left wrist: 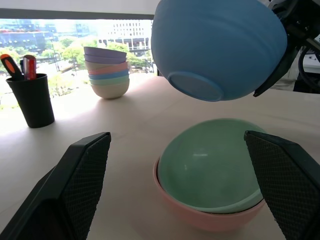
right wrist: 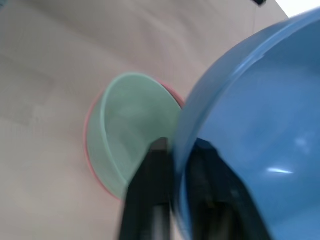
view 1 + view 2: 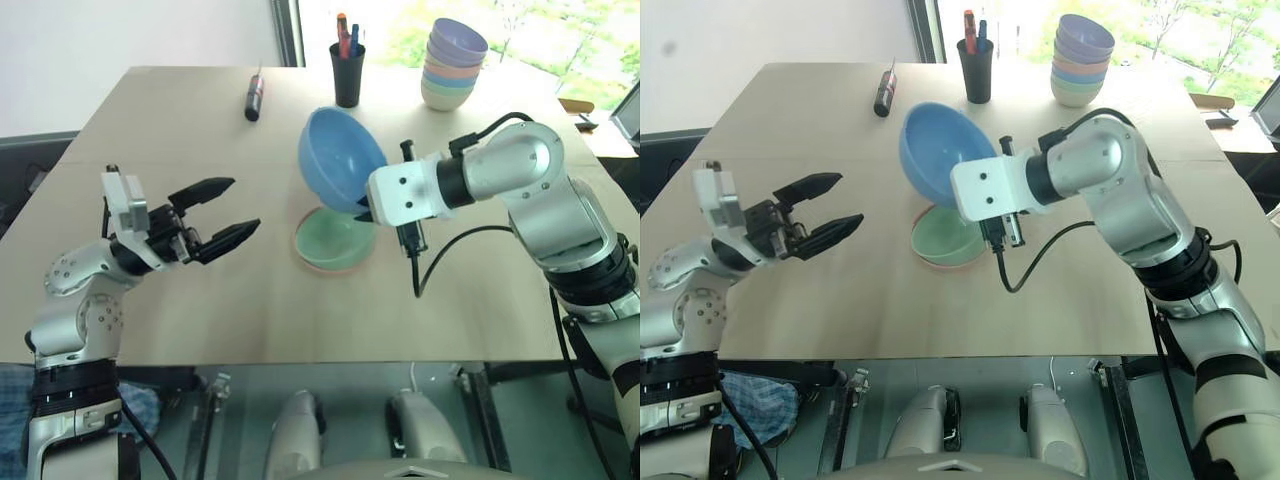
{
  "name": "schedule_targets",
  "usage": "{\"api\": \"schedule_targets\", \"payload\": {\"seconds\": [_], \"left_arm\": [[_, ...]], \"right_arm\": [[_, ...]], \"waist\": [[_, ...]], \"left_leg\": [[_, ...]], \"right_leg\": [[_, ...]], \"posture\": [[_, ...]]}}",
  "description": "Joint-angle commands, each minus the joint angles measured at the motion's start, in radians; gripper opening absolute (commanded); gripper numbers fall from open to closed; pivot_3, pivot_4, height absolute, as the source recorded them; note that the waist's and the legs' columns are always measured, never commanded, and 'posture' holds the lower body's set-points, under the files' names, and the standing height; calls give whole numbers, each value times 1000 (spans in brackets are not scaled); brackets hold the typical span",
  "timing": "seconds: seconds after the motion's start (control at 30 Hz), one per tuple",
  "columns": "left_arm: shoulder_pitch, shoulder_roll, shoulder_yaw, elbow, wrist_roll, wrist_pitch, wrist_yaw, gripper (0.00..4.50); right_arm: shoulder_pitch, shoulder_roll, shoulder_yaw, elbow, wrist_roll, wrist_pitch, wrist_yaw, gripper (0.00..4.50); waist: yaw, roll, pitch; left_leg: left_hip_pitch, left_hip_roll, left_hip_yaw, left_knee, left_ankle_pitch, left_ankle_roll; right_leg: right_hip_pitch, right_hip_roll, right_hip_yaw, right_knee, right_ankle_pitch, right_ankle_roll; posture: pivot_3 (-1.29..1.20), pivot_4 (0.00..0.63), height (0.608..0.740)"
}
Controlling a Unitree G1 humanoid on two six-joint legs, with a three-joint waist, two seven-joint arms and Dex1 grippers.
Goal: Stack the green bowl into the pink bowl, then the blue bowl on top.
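Note:
The green bowl (image 3: 335, 238) sits nested inside the pink bowl (image 1: 200, 220) at the middle of the table. Of the pink bowl, just the rim shows around it. The blue bowl (image 3: 340, 160) hangs tilted in the air just above them, its opening turned toward the right and up. My right gripper (image 2: 177, 147) is shut on the blue bowl's near rim, one finger inside and one outside. My left gripper (image 3: 245, 204) hovers open to the left of the bowls, pointing at them with nothing between its fingers (image 1: 85, 170).
A tower of several pastel bowls (image 3: 455, 65) stands at the far right of the table. A black cup of pens (image 3: 347, 70) is beside it, and a dark pen-like tool (image 3: 254, 97) lies further left. The table's front edge (image 3: 300, 360) is close to me.

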Motion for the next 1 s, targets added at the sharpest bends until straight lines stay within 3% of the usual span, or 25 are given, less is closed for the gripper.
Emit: {"api": "schedule_targets", "payload": {"seconds": [0.03, 0.2, 0.3, 0.47, 0.63, 0.8, 1.0], "left_arm": [[-26, 14, -4, 7, 9, -21, -23, 4500], [-38, 7, -13, 16, 17, -27, -32, 4500], [-25, 9, -23, 14, 33, -20, -15, 4500], [46, 23, -37, -44, 42, 64, 42, 4500], [78, 21, -50, -74, 85, 67, 99, 4500], [106, 20, -41, -106, 84, 75, 128, 4500], [122, 27, -34, -92, 118, 25, 140, 4500]], "right_arm": [[1, -15, -1, -44, 1, 21, -14, 2196], [16, -19, -40, -67, 2, 47, -72, 4447], [61, -56, -122, -76, 29, 113, -112, 4479], [323, -128, -403, -143, 160, 231, -173, 4479], [600, -144, -627, -199, 271, 174, -218, 4479], [915, -78, -882, -202, 376, -12, -230, 4479], [1175, -65, -981, -230, 493, -83, -189, 4479]], "waist": [[0, 0, 0], [0, 0, 0], [1, 0, 0], [20, -5, -2], [20, -5, -2], [20, -5, -2], [16, -5, -2]], "left_leg": [[0, 0, 0, 0, 0, 0], [0, 0, 0, 0, 0, 0], [0, 0, 0, 0, 0, 0], [0, 0, -1, 0, 0, 0], [0, 0, -2, -1, 0, 0], [1, -1, -5, -1, 0, 0], [3, -1, -6, -1, 0, 0]], "right_leg": [[0, 0, 0, 0, 0, 0], [0, 0, 0, 0, 0, 0], [0, 0, 0, 0, 0, 0], [2, -1, -1, -3, 0, 0], [3, 0, -2, -4, 0, 0], [7, 0, -4, -6, 0, 0], [9, 0, -4, -7, 0, 0]], "posture": [[0, 150, 740], [0, 150, 740], [0, 150, 740], [0, 150, 740], [0, 150, 740], [0, 150, 740], [0, 150, 740]]}}
